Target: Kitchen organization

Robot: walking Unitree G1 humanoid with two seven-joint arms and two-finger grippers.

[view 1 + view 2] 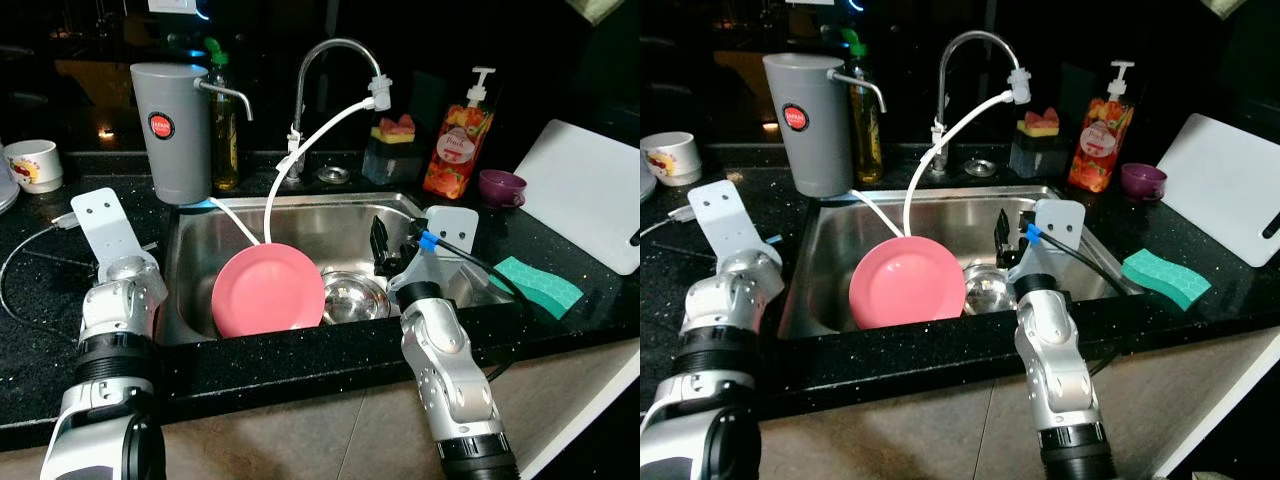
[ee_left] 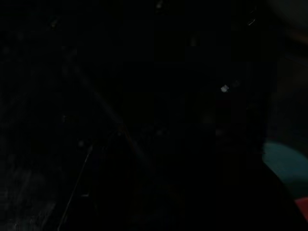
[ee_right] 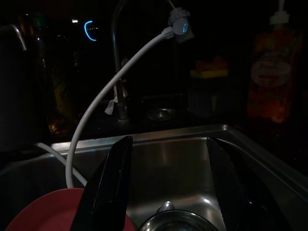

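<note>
A pink plate [image 1: 267,290] leans on edge in the steel sink [image 1: 300,205], against its near wall. Beside it on the sink floor sits a steel bowl [image 1: 352,297]. My right gripper [image 1: 381,247] hangs over the right part of the basin, just above and right of the bowl. It is open and holds nothing; in the right wrist view its fingers [image 3: 108,187] frame the bowl's rim [image 3: 178,222] and the plate's edge [image 3: 43,211]. My left arm [image 1: 120,300] rests over the dark counter left of the sink. The left wrist view is almost black.
A faucet [image 1: 330,50] with a white hose [image 1: 300,150] arches over the sink. A grey canister [image 1: 178,130] and a bottle [image 1: 225,130] stand back left, a soap dispenser [image 1: 458,140] and purple bowl [image 1: 500,186] back right. A green sponge [image 1: 537,284], a white cutting board [image 1: 590,190] and a mug [image 1: 33,165] lie on the counter.
</note>
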